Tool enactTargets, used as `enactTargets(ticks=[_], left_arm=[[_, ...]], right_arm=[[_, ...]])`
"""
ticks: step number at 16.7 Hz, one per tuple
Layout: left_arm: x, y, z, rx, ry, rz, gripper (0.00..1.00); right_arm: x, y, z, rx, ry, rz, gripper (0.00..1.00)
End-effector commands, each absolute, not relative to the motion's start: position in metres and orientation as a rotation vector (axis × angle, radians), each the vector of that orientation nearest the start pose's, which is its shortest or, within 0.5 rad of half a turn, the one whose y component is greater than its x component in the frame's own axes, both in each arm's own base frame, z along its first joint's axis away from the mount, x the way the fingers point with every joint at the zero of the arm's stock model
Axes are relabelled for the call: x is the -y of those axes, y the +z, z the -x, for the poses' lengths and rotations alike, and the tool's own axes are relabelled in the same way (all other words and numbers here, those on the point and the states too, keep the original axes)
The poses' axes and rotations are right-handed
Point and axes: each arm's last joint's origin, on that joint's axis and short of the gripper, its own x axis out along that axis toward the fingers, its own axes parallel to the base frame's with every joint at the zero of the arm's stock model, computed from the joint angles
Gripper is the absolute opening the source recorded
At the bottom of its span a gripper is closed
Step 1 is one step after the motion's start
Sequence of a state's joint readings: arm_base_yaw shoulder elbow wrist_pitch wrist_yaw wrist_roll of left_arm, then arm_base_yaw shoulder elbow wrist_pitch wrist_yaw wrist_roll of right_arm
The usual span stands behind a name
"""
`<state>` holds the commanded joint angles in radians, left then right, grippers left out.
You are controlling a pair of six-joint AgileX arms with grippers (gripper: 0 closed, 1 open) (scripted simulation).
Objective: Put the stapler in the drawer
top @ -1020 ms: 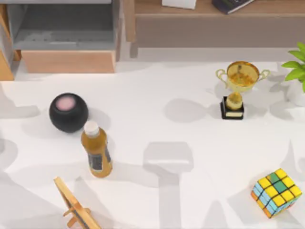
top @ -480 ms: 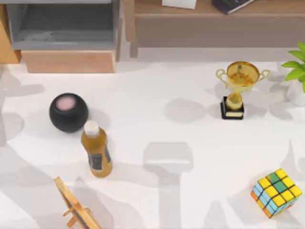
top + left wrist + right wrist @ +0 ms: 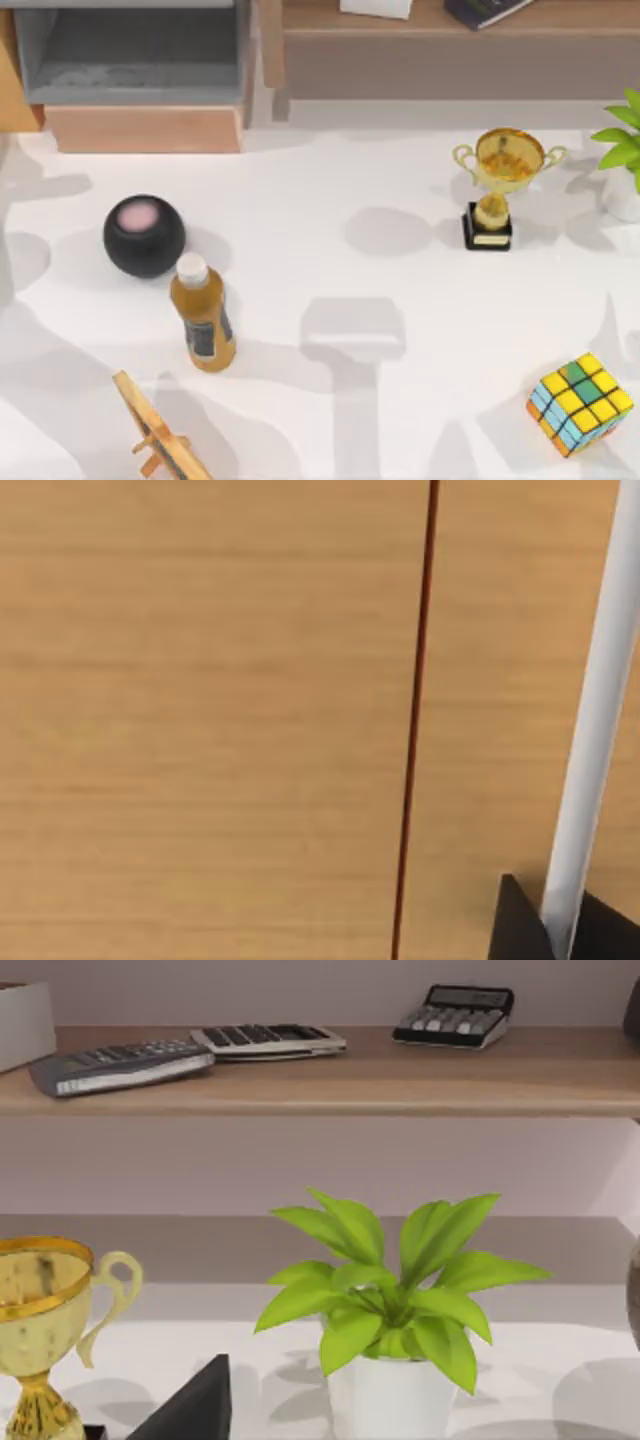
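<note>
The drawer (image 3: 140, 75) stands open just behind the black ball (image 3: 143, 235), its grey floor looks bare, I cannot find the stapler anywhere, and I cannot tell how either gripper's fingers stand, so the placing seems still left.

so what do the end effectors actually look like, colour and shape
The left end effector is matte black, with angular, pointed wedge shapes. The right end effector is the same plain black, a sharp-edged wedge. No cables or markings are visible on these parts.
</note>
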<state>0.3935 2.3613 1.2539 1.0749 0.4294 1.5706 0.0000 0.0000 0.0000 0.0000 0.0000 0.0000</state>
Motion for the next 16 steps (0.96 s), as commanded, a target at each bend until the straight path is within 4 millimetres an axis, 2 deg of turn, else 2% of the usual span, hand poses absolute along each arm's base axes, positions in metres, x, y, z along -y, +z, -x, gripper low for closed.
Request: enactTargets(ticks=[10, 16], left_arm=[[-0.1738, 0.0895, -0.4394, -0.013, -0.027, -1.547, 0.98], [-0.1738, 0.0895, -0.4394, -0.013, -0.027, -1.547, 1.0]], right_arm=[[0.0012, 0.16, -0.1057, 0.0, 0.0, 0.0, 1.0], [0.0012, 0.16, -0.1057, 0.0, 0.0, 0.0, 1.0]])
